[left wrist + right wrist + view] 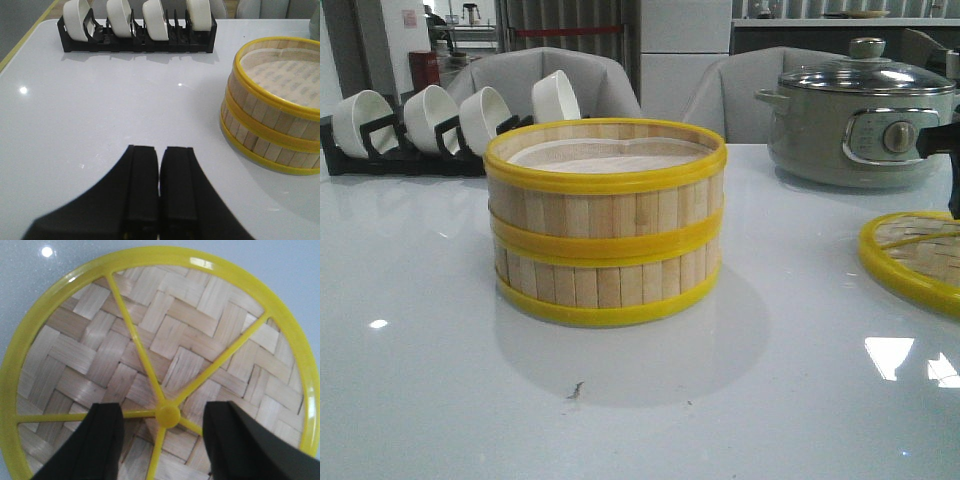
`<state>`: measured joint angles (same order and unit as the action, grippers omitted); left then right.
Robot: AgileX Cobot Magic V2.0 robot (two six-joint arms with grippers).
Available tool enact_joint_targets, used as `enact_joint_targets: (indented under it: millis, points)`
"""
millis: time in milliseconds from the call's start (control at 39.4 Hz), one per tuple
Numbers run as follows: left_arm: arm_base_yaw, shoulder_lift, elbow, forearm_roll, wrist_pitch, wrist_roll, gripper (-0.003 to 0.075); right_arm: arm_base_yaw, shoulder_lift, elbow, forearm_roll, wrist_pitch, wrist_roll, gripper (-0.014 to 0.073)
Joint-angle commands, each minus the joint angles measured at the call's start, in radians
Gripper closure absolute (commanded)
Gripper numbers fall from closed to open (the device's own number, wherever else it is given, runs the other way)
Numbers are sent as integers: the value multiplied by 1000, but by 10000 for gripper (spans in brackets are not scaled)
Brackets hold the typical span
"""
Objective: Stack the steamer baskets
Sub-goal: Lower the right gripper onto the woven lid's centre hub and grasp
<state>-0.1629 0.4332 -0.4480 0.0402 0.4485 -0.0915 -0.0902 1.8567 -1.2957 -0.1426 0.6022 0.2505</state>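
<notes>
Two steamer baskets stand stacked in the middle of the white table, the upper basket (605, 185) squarely on the lower basket (610, 285). The stack also shows in the left wrist view (272, 115). My left gripper (160, 150) is shut and empty, over bare table to the left of the stack and apart from it. My right gripper (162, 412) is open, its jaws on either side of the yellow centre knob (167, 415) of a flat woven bamboo lid (150, 340) with a yellow rim. The lid lies on the table at the right (915, 255).
A grey-green electric pot (860, 115) with a glass lid stands at the back right, behind the woven lid. A black rack of white bowls (420, 120) stands at the back left and also shows in the left wrist view (135, 30). Part of my right arm (938, 140) shows at the right edge.
</notes>
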Motion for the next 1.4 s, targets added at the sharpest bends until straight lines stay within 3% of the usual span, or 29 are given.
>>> enact_joint_targets:
  millis: [0, 330, 584, 1372]
  points:
    - [0, 4, -29, -6, -84, -7, 636, -1, -43, -34, -20, -38, 5, 129]
    - [0, 4, -29, -6, -84, -7, 636, -1, -31, -34, -20, -47, 5, 132]
    - [0, 4, -29, -6, -84, -7, 636, -5, -31, -34, -20, -74, 5, 290]
    - [0, 4, -29, -6, -84, -7, 636, -6, 4, -34, -20, -50, 5, 291]
